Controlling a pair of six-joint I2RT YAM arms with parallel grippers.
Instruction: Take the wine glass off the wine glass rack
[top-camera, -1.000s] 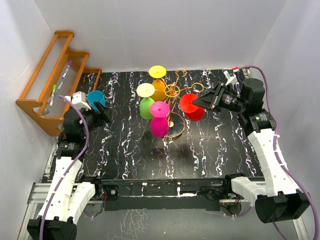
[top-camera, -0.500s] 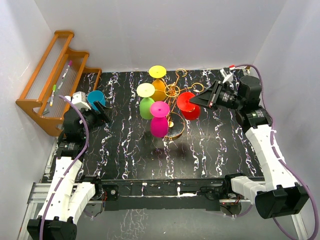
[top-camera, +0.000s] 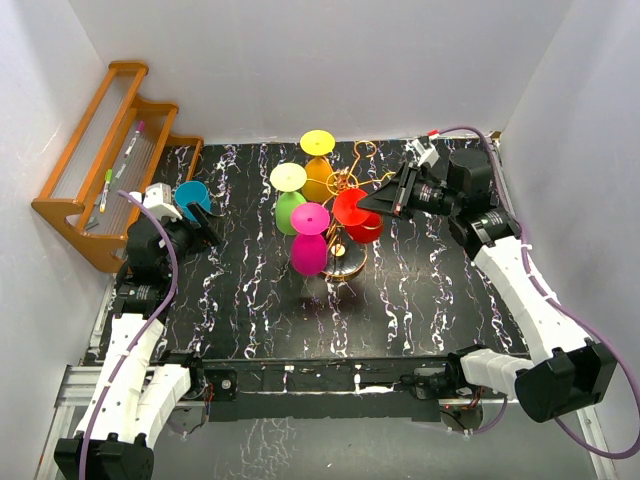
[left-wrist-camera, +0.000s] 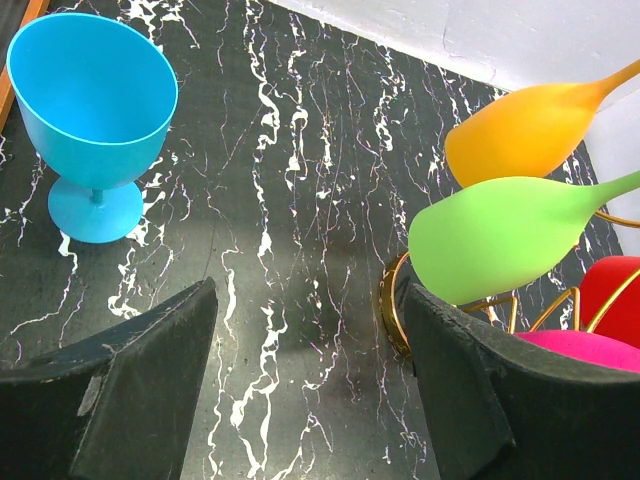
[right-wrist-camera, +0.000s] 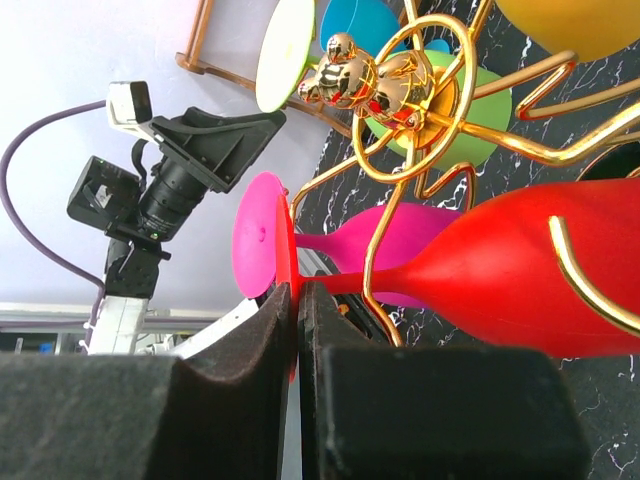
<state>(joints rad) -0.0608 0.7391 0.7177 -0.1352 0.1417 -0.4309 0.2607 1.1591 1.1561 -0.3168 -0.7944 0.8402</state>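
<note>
Top external view is showing the wine glass rack (top-camera: 346, 186) standing near the middle of the surface (top-camera: 420, 290), somewhat toward the far edge, with four coloured glasses hanging from its looped arms. The right gripper (top-camera: 368, 203) is reaching in from the right edge and meeting the red wine glass (top-camera: 352, 210) on the rack's right side.

Right wrist view is showing the fingers (right-wrist-camera: 150, 420) pressing together on the thin rim of the red wine glass's round foot, so the right gripper (right-wrist-camera: 298, 300) is clamping that foot. The red wine glass (right-wrist-camera: 520, 270) is upside down among the gold wires of the wine glass rack (right-wrist-camera: 400, 90), with one wire crossing its bowl; whether a loop is carrying it I cannot tell. The pink glass (right-wrist-camera: 380, 245) and the green glass (right-wrist-camera: 480, 130) are hanging behind it.

The left gripper (top-camera: 208, 228) is hovering near the left edge, just beside the blue glass (top-camera: 192, 198), which is standing upright on the surface. In the left wrist view the left gripper (left-wrist-camera: 310, 350) is holding its fingers wide apart with nothing between them. The wooden shelf (top-camera: 100, 160) is leaning at the far left corner.
</note>
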